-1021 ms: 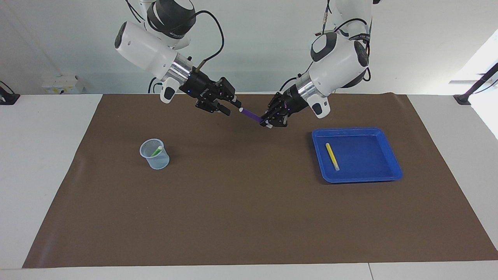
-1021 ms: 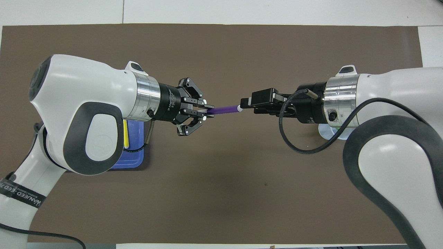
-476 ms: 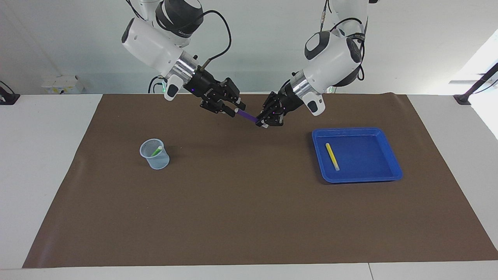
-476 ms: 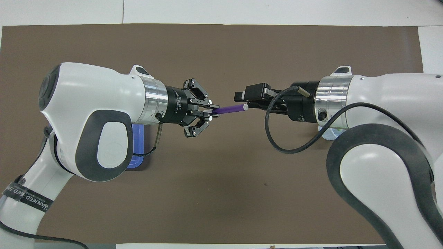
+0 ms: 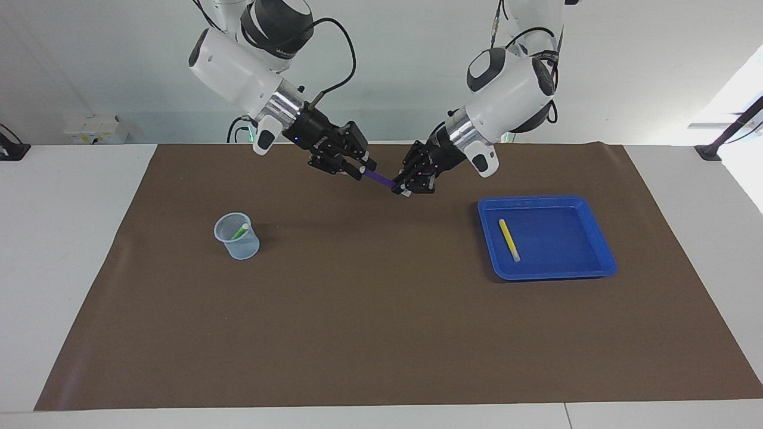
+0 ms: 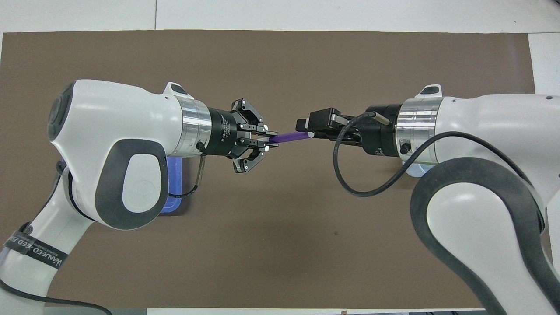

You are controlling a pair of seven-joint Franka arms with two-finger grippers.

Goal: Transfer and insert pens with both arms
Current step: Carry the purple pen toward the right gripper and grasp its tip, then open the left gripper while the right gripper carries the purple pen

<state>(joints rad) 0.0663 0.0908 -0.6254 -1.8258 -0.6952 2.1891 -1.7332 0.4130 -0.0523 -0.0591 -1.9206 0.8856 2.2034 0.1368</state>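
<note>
Purple pen (image 5: 378, 177) clamped in left gripper (image 5: 405, 188), held over brown mat (image 5: 381, 333); capped end between right gripper (image 5: 360, 170) fingers, grip unclear.

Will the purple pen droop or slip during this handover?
Probably stiff: the slim purple marker pen stays straight, held at one end by the left gripper. Smooth and round, it may slip or twist as the right gripper takes its pale cap.

Table (image 5: 71, 250): brown mat (image 5: 381, 333), cup (image 5: 237, 236), tray (image 5: 545, 237).
</note>
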